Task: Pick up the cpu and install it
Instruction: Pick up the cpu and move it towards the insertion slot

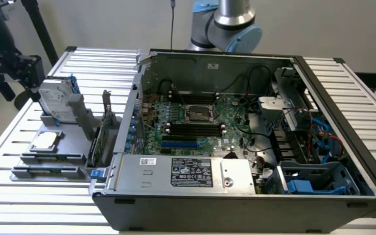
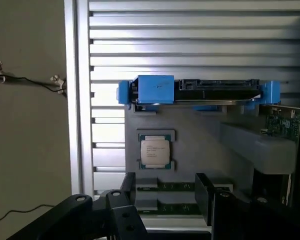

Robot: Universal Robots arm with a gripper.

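The pincer [image 2: 166, 194] is spread wide with nothing between its fingers. The cpu [image 1: 46, 141] lies flat in a grey holder [image 1: 74, 141] on the exterior view's left of the computer case [image 1: 240, 208], just beside the upright hard drive [image 1: 56, 100].

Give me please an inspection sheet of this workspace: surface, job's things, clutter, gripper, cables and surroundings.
Surface: slatted metal table, carrying a grey holder and an open computer case.
Job's things: cpu lies flat in a holder recess, untouched; socket sits on the motherboard inside the case.
Clutter: hard drive upright with blue rails; expansion card standing beside the case.
Gripper: gripper hovers over the holder near the cpu, fingers open, holding nothing.
Cables: black and blue cables inside the case; thin wire on the floor.
Surroundings: floor; robot arm behind the case.
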